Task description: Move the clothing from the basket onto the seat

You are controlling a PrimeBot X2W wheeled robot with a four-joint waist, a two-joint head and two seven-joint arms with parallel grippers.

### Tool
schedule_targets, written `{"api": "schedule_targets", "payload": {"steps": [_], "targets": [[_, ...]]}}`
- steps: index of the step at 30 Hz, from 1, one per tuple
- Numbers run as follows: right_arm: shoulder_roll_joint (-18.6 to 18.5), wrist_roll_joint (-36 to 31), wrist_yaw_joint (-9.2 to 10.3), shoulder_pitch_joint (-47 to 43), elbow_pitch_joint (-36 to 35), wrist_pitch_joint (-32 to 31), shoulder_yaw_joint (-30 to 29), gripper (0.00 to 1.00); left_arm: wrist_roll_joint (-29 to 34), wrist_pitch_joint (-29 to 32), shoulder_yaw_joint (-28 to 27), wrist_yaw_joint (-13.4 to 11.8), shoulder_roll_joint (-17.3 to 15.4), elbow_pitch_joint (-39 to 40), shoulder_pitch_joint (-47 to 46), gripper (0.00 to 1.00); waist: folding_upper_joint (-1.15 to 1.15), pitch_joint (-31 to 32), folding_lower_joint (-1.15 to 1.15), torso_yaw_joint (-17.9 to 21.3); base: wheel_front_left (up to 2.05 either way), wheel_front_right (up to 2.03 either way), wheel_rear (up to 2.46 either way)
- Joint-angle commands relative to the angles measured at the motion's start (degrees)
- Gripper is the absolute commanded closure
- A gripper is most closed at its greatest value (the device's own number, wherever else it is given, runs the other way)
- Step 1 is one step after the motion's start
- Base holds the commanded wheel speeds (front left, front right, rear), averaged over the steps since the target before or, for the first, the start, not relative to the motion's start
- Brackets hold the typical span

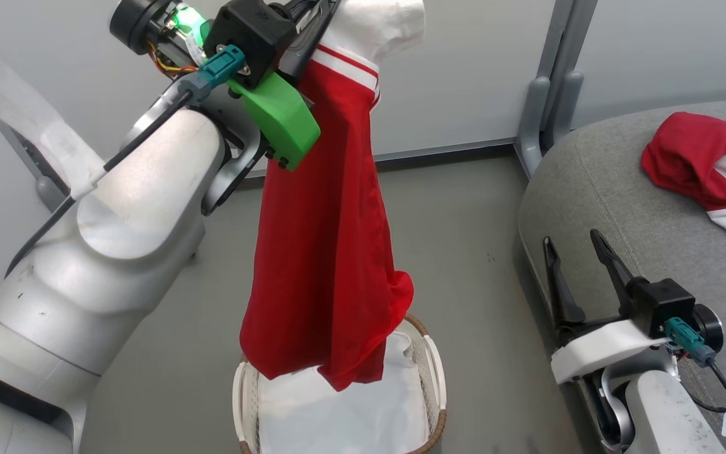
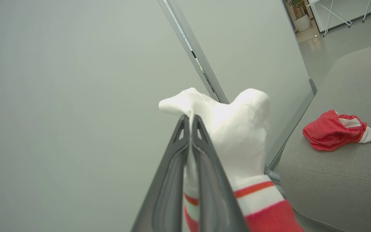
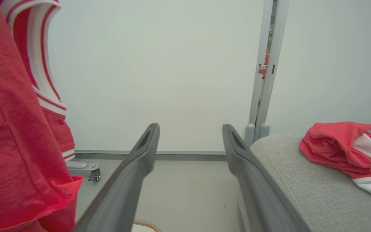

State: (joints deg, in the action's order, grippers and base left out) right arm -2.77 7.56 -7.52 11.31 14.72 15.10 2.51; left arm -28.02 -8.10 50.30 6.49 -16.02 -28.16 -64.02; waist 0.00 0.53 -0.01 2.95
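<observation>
Aloft, limp red garment [image 1: 325,252], white-trimmed.

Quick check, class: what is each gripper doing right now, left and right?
Left gripper: closed on the white top of the red garment, which hangs over the basket.
Right gripper: open, holding nothing.

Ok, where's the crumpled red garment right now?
Head view, upper right: the crumpled red garment with white panels lies on the big grey woven-fabric seat, beyond the open right tool.
</observation>
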Motion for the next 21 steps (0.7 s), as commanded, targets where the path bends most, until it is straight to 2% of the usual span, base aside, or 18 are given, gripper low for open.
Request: {"api": "schedule_targets", "payload": {"steps": [1, 6, 12, 21], "targets": [[-0.2, 0.6, 0.06, 0.9, -0.2, 0.1, 0.8, 0.0, -0.2, 0.3, -0.2, -0.1, -0.3, 0.2, -1.1, 1.0, 0.0, 0.1, 0.01, 0.1, 0.0, 0.0, 0.0], [-0.2, 3.6, 0.06, 2.6, -1.6, 0.1, 6.2, 0.0, -0.6, 0.4, 0.1, -0.3, 0.1, 1.0, -1.3, 1.0, 0.0, 0.2, 0.01, 0.0, 0.0, 0.0, 0.0], [-0.2, 6.5, 0.06, 7.0, -2.7, 0.1, 15.9, 0.0, -0.7, 0.8, 0.7, -0.5, 0.8, 1.0, -1.3, 1.0, 0.0, 0.2, 0.01, -0.1, 0.0, 0.0, 0.0], [-0.2, 9.8, 0.06, 15.1, 3.6, 0.1, 26.8, 0.0, -1.4, 1.4, 1.8, -0.6, 3.5, -0.3, -2.2, 1.0, 0.0, 0.0, 0.01, -1.0, 0.0, 0.0, 0.0]]}}
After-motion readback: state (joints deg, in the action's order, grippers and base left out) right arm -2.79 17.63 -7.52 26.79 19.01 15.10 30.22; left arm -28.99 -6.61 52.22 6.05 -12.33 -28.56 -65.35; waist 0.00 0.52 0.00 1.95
